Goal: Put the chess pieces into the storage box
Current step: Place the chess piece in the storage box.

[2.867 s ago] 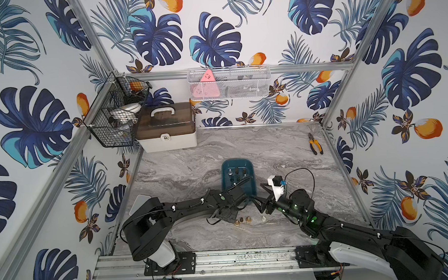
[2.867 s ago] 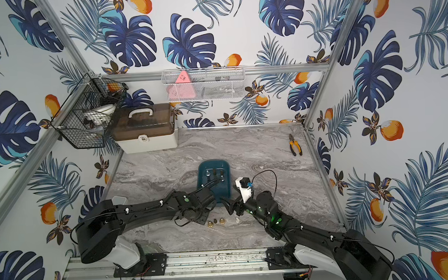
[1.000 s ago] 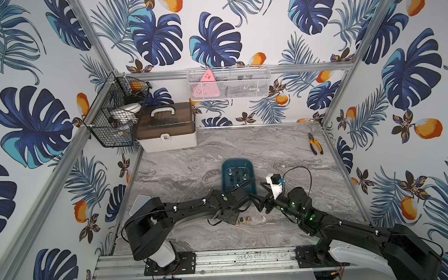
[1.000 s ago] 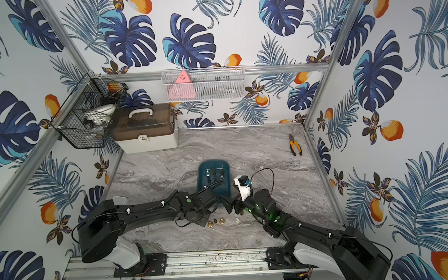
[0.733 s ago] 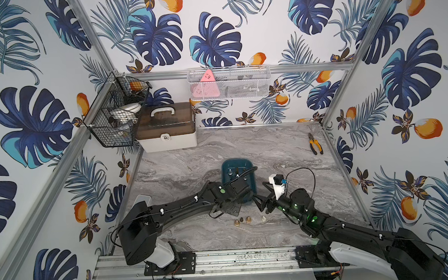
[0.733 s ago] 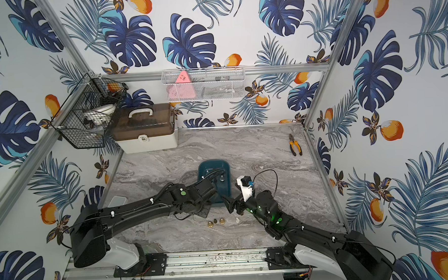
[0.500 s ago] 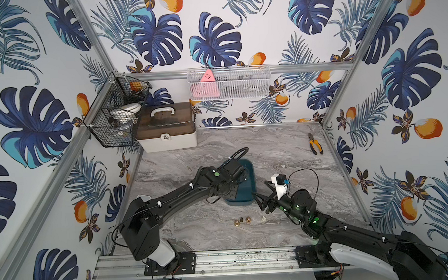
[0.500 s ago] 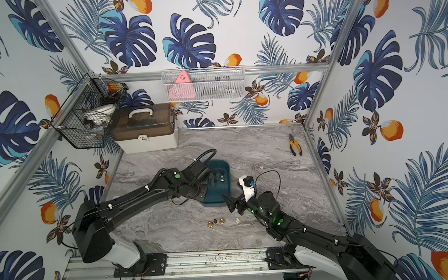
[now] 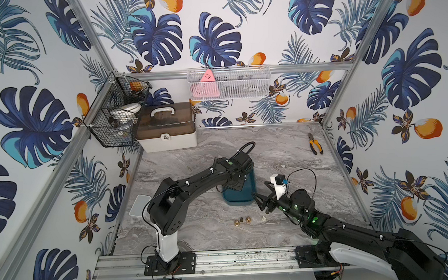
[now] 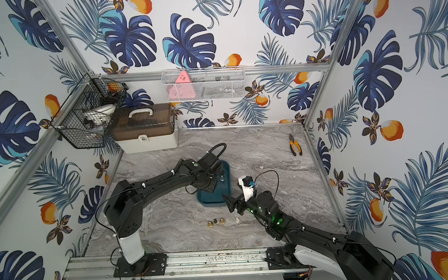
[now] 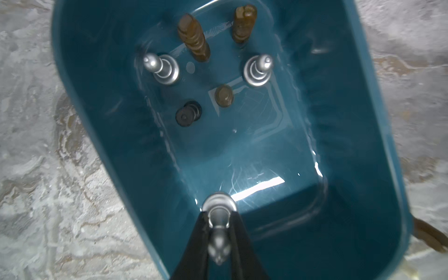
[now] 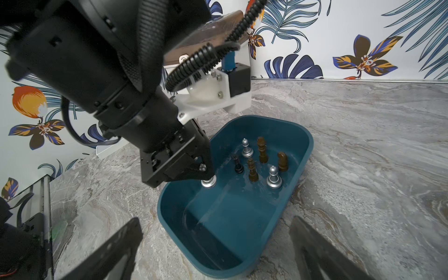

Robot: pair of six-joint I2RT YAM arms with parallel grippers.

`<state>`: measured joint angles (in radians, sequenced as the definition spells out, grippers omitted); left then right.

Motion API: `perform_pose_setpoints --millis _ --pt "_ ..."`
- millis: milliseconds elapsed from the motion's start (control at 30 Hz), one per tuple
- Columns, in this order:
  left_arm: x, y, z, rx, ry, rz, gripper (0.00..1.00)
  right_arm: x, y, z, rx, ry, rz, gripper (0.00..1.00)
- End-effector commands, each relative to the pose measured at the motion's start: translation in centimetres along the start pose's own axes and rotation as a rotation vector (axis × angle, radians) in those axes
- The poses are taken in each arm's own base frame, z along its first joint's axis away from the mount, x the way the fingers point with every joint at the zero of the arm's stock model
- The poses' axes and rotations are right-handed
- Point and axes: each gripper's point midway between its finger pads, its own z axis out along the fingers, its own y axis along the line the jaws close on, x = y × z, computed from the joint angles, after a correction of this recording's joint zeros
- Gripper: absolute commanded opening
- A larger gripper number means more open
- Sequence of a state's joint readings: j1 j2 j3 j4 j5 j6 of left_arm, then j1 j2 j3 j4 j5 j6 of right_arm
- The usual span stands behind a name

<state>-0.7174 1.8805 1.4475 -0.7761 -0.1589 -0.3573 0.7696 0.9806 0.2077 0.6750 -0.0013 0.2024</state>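
The left gripper [image 11: 219, 218] is clamped on a silver piece [image 11: 219, 206], held base-down over one end of the storage box [image 9: 238, 199], which sits just below the middle of the frame in both top views. Six chess pieces [image 12: 252, 173] stand inside it: two silver, three brown, one black. The right gripper [image 12: 215, 219] gapes wide and empty just right of the box. Lower in the frame, four loose pieces [image 9: 248, 219] rest on the marble table [image 9: 196, 226] – two golden, one dark, one white.
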Motion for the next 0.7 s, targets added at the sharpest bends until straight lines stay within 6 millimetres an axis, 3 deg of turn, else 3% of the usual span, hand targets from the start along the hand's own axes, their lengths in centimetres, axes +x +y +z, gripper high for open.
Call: perform_pose_setpoints --millis 0,300,667 --pt "-0.8 0.3 0.8 -0.017 -0.015 0.014 0.12 -0.5 0.2 0.2 -0.005 -0.012 0.008 0.97" --pt "-0.2 0.7 3.0 -0.029 0.018 0.003 0.12 -0.5 0.1 0.1 0.000 -0.016 0.008 0.97" --pt "-0.4 1.0 3.8 -0.048 0.001 -0.001 0.13 -0.5 0.2 0.2 -0.005 -0.010 0.010 0.97"
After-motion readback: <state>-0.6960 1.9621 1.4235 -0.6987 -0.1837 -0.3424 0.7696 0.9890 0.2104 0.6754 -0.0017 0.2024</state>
